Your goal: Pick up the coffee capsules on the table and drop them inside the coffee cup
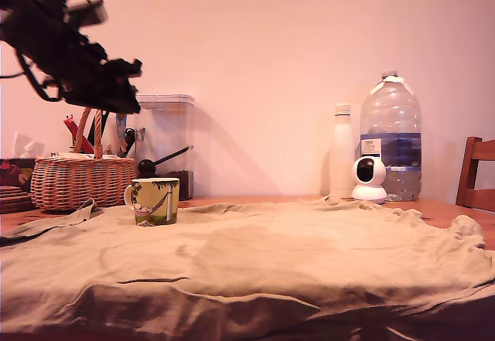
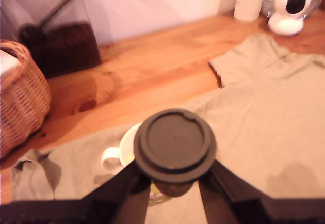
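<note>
While the pincer (image 2: 175, 186) pinches the coffee capsule (image 2: 175, 147) high above and still short of the coffee cup (image 2: 127, 155) on the cloth-covered bench (image 2: 152, 71): carry step; next, move on and lower to the cup.

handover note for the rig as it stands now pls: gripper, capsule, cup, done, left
Gripper: raised above the table, jaws shut on the coffee capsule, flat rim facing the wrist camera.
Coffee cup: upright on the beige cloth, toward the exterior view's left, in front of the wicker basket. In the wrist view the capsule sits over the cup's rim.
Done: capsule picked up and being carried toward the cup.
Left: bring it to the cup and open the jaws to drop it in. No other capsule visible on the table.
</note>
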Controlling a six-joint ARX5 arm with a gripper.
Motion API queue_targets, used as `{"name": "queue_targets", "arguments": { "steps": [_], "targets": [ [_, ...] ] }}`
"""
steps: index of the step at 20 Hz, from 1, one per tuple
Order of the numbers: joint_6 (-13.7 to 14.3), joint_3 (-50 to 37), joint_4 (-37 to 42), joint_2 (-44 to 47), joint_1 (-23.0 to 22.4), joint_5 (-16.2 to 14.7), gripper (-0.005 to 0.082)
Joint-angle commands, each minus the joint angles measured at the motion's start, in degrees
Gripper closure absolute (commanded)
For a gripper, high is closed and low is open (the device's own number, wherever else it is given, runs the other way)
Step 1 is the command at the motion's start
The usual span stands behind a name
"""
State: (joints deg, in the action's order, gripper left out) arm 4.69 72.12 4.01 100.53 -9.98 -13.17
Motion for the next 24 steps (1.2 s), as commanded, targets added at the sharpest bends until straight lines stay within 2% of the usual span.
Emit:
{"name": "queue_targets", "arguments": {
  "steps": [1, 11, 20, 24],
  "targets": [
    [-0.2, 3.1, -1.5, 2.9, 0.1, -0.1, 0.0644],
    [-0.3, 20.5, -13.5, 15.9, 1.4, -1.4, 0.0643],
    [-0.4, 28.2, -20.4, 23.9, 1.7, -3.1, 0.0643],
    [-0.3, 29.4, -21.0, 26.6, 1.7, -3.0, 0.0642]
  ]
}}
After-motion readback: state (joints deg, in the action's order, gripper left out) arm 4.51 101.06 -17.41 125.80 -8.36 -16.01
